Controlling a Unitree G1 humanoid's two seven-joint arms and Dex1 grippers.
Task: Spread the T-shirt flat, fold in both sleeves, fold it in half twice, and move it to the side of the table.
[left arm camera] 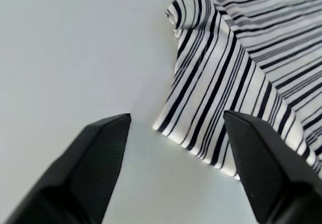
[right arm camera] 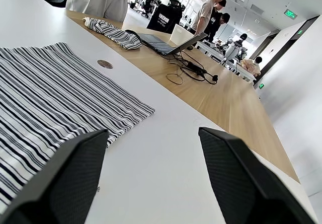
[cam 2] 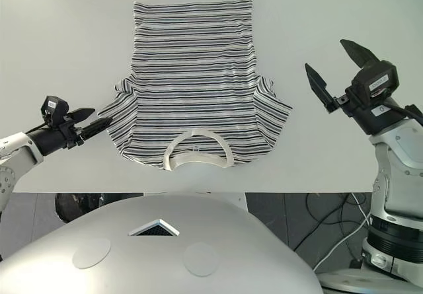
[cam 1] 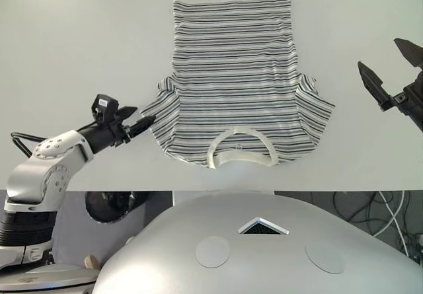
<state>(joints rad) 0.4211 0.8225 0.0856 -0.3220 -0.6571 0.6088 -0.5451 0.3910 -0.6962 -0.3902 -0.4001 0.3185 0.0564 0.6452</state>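
T-shirt (cam 1: 232,76) lies spread, collar at the tabletop's (cam 1: 79,43) near edge, sleeves not yet folded. Left gripper (cam 1: 145,114), open, sits beside one sleeve; right gripper (cam 2: 325,54), open, hangs apart. Every fold remains.

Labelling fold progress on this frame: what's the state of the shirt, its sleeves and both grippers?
T-shirt: spread flat on the table, collar nearest the robot, unfolded.
left sleeve: out to the side, not folded in.
right sleeve: out to the side, not folded in.
left gripper: open, at the left sleeve's edge, holding nothing.
right gripper: open, clear of the T-shirt, holding nothing.
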